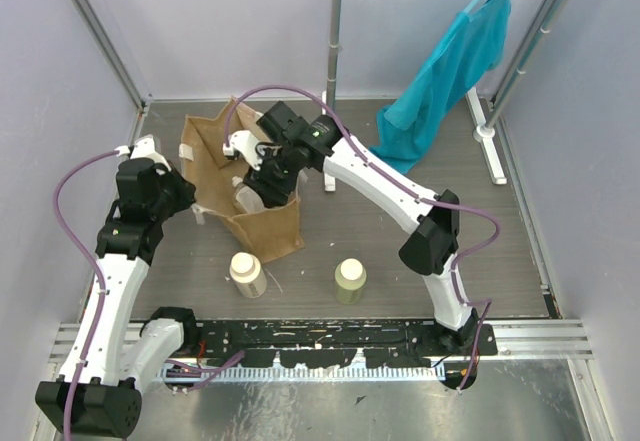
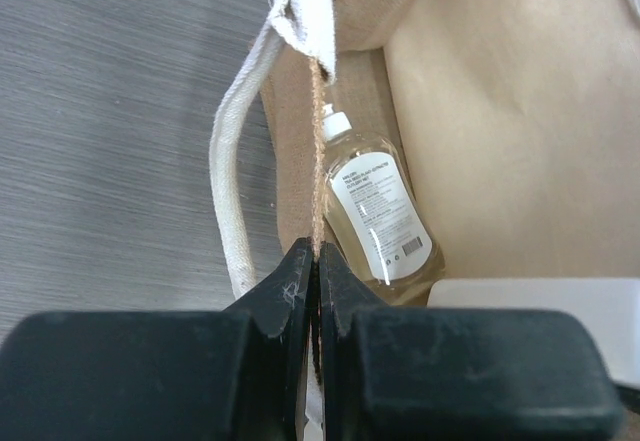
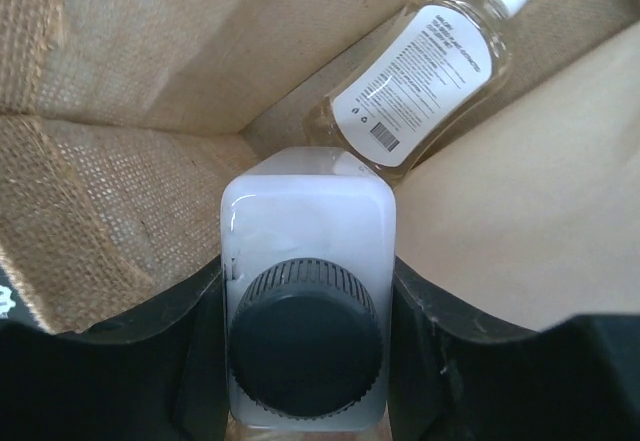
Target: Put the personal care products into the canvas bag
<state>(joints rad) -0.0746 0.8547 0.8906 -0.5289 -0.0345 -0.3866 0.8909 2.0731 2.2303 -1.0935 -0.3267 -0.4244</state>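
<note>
Clamping the canvas bag (image 1: 272, 236) at its rim, the left claw (image 2: 315, 261) faces the right claw (image 3: 307, 286) gripping the white bottle (image 3: 305, 211) inside.

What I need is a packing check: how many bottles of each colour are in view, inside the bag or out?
Amber clear bottle: 1
White bottle with dark cap: 1
Cream bottle: 1
Olive-green bottle: 1
Total: 4

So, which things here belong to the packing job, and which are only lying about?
Belong to the job: canvas bag, amber bottle inside it, white bottle with dark cap, cream bottle, olive-green bottle.
Only lying about: teal garment, metal rack.
</note>
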